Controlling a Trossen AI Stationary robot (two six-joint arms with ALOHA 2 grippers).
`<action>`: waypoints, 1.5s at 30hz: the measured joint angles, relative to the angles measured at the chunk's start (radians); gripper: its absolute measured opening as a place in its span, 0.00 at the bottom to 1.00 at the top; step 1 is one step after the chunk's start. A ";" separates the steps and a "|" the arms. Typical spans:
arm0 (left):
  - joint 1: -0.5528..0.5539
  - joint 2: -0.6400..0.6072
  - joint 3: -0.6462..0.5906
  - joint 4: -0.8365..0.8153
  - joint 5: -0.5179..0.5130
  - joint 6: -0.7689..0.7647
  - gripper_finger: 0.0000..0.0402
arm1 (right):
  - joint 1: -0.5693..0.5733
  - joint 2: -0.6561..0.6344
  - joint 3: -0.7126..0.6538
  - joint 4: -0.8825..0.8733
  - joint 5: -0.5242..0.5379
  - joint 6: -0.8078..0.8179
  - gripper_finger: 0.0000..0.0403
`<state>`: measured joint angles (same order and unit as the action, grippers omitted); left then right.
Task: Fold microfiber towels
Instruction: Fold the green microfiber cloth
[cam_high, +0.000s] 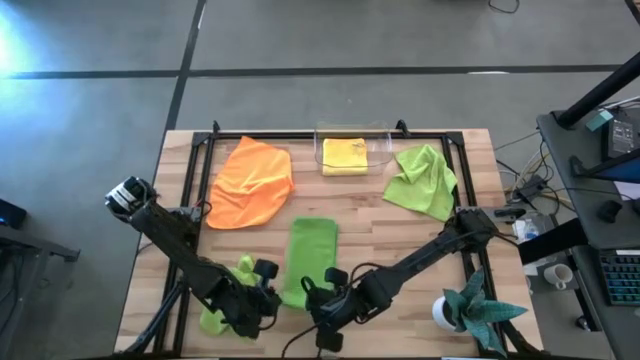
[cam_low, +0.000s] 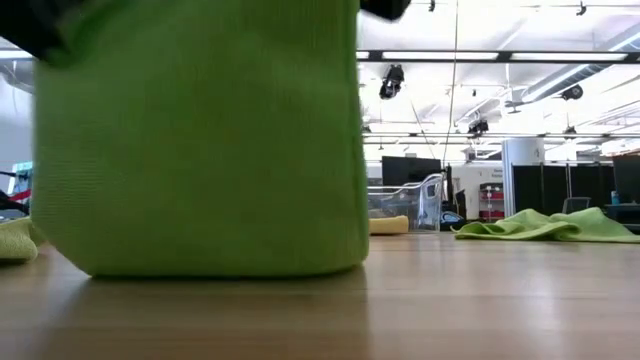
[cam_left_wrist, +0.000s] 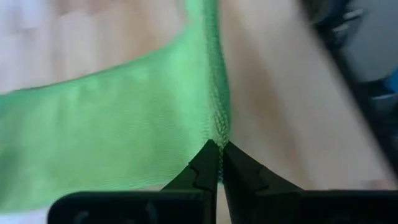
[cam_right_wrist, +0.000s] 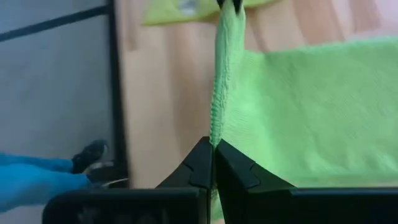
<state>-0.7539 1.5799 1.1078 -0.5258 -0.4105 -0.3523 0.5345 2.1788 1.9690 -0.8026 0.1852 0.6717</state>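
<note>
Left tool (cam_left_wrist: 219, 163) was clamped on one near corner of the green towel (cam_high: 310, 258), fingertips pinched together with the hem rising straight out from between them. Right tool (cam_right_wrist: 213, 163) was clamped on the other near corner of that same towel, hem likewise running out from its tips. In the high view the two tools sat close together at the near edge of the tabletop (cam_high: 400, 235), left tool (cam_high: 268, 300) and right tool (cam_high: 318, 302) just either side of the towel's near end. The towel stretched from the tools toward the tabletop centre as a narrow strip; in the low view it hung as a green sheet (cam_low: 200, 140) with its lower fold on the wood.

A second lime towel (cam_high: 232, 290) lay bunched beside the left arm, partly under it. Orange towel (cam_high: 252, 182) was spread at far left. Yellow towel (cam_high: 345, 156) sat folded in the clear bin (cam_high: 385, 140) at the far edge. Third lime towel (cam_high: 422, 182) was crumpled right of the bin. Teal plant in white pot (cam_high: 470, 310) stood at the near right corner.
</note>
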 joint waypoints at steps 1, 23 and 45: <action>0.008 -0.003 -0.002 -0.019 -0.021 0.000 0.00 | -0.008 0.000 -0.007 -0.012 0.004 0.010 0.02; 0.296 -0.004 -0.020 -0.174 -0.099 0.091 0.00 | -0.219 0.000 -0.063 -0.197 0.028 -0.060 0.02; 0.412 -0.008 -0.087 -0.085 -0.194 0.291 0.00 | -0.351 -0.042 -0.166 -0.247 0.082 -0.249 0.02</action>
<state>-0.3417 1.5719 1.0205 -0.6113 -0.6047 -0.0613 0.1837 2.1364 1.8030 -1.0499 0.2668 0.4223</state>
